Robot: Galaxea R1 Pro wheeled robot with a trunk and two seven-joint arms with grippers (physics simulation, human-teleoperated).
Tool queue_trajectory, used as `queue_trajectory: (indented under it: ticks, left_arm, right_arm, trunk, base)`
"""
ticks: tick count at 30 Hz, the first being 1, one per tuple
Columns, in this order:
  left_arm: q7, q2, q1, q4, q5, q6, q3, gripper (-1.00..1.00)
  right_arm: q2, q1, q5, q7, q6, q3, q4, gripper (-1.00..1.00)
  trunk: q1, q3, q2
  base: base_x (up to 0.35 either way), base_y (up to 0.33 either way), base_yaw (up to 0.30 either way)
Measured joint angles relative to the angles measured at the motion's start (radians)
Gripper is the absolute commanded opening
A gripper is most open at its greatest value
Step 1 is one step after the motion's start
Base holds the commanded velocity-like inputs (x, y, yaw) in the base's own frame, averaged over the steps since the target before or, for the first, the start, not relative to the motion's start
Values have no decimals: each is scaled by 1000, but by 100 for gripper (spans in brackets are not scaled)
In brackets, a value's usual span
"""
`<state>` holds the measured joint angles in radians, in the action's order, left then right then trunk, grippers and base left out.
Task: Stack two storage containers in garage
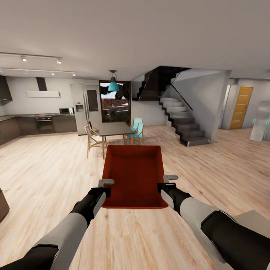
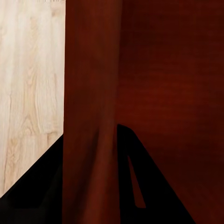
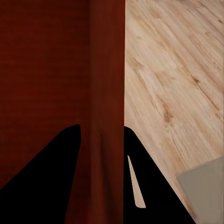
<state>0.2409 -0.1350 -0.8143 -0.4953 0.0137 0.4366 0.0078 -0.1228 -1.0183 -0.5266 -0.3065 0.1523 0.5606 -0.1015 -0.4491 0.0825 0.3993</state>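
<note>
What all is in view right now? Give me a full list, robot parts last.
storage container: one, orange-red, lidless, held above the wood floor between both grippers
wood floor: light planks, all around
dining table: one, dark top, beyond the container
chairs: two teal right of the table, two pale wood left
pendant lamp: one, teal, over the table
fridge: one, silver, back wall
kitchen counters: dark, far left, with oven
staircase: one, grey, right of centre
door: one, orange wood, far right
left gripper: shut on the container's left wall
right gripper: shut on the right wall
</note>
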Motion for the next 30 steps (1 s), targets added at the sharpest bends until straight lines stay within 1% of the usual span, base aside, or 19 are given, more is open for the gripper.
queue_trajectory:
  ticks: [7,30]
  left_arm:
    - [-6,1,0,0,-7,1,4,-100]
    - [-8,2,0,0,-5,1,4,-100]
  right_arm:
    - [0,0,-2,0,1,0,0,-100]
    - [-1,0,-2,1,1,1,0,-100]
  trunk:
    - [0,0,0]
    - [0,0,0]
  base:
    - [322,1,0]
    - [322,0,0]
